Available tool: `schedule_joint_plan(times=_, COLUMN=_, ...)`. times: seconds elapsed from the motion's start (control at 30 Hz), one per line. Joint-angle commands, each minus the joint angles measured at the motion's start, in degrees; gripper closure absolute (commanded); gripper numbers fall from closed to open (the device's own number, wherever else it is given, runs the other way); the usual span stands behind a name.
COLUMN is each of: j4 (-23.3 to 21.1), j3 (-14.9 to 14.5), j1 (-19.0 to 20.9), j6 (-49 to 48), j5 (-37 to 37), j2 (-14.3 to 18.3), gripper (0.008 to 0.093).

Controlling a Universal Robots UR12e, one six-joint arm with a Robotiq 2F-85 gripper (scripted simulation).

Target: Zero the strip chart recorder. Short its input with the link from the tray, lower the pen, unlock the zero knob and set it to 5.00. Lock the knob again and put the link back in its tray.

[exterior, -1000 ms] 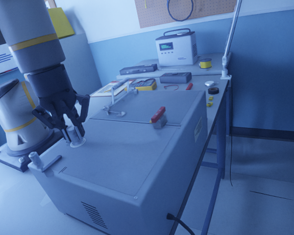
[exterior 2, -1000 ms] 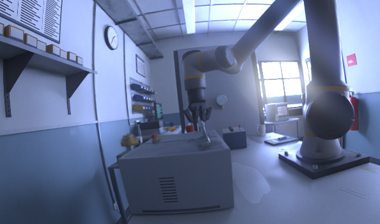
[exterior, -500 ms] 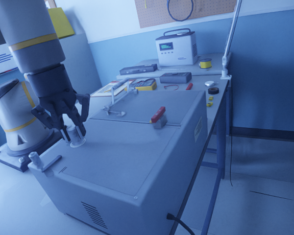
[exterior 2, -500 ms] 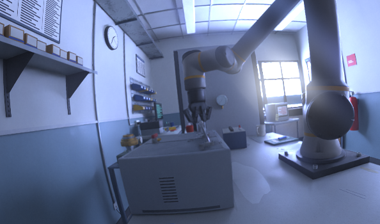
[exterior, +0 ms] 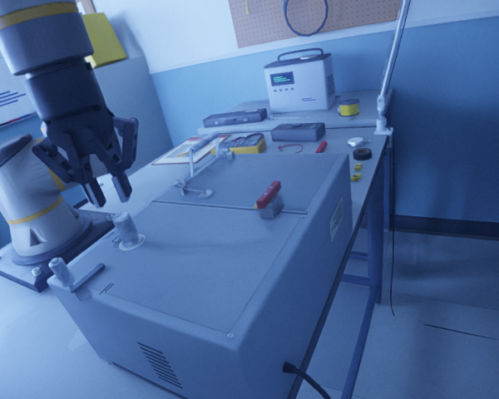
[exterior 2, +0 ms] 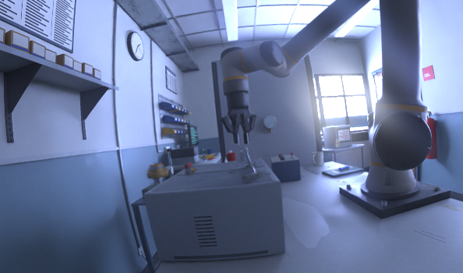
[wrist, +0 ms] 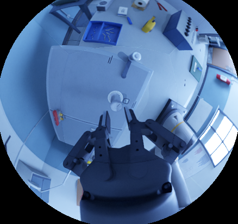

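My gripper [exterior: 109, 194] [exterior 2: 241, 139] [wrist: 117, 119] hangs open and empty a short way above the zero knob [exterior: 126, 229] [wrist: 116, 100], a pale upright cylinder on a round dial near the recorder's left edge. The strip chart recorder [exterior: 215, 240] [exterior 2: 217, 195] is a large grey box. A second pale knob with a lever arm [exterior: 65, 271] [wrist: 131, 59] stands at its near corner. The red-capped pen carriage [exterior: 269, 198] [wrist: 56, 117] sits on the recorder's top near the right edge. The blue tray [wrist: 103, 32] lies on the bench off the recorder's near end, with small links in its compartments.
A white instrument with a screen [exterior: 300, 81] stands at the bench's far end, with a yellow multimeter [exterior: 241, 145], a tape roll [exterior: 362, 153] and small tools around it. A lamp pole [exterior: 392, 64] is clamped at the bench's right edge. The arm's base [exterior: 26, 202] stands left of the recorder.
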Motion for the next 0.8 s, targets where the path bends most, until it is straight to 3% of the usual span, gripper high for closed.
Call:
schedule_joint_plan(times=0.0, j4=0.2, j3=-0.1, j1=0.0, j6=0.0, j5=0.0, j2=-0.1, gripper=0.0646)
schedule_joint_plan(times=0.17, j4=0.6, j3=-0.3, j1=0.0, j6=0.0, j5=0.0, j2=-0.3, gripper=0.0636)
schedule_joint_plan(times=0.33, j4=0.7, j3=-0.3, j1=0.0, j6=0.0, j5=0.0, j2=-0.3, gripper=0.0536)
schedule_joint_plan(times=0.67, j4=0.7, j3=-0.3, j1=0.0, j6=0.0, j5=0.0, j2=-0.3, gripper=0.0534)
schedule_joint_plan(times=0.77, j4=1.9, j3=-0.1, j1=-0.5, j6=-0.5, j5=0.0, j2=-1.8, gripper=0.0534)
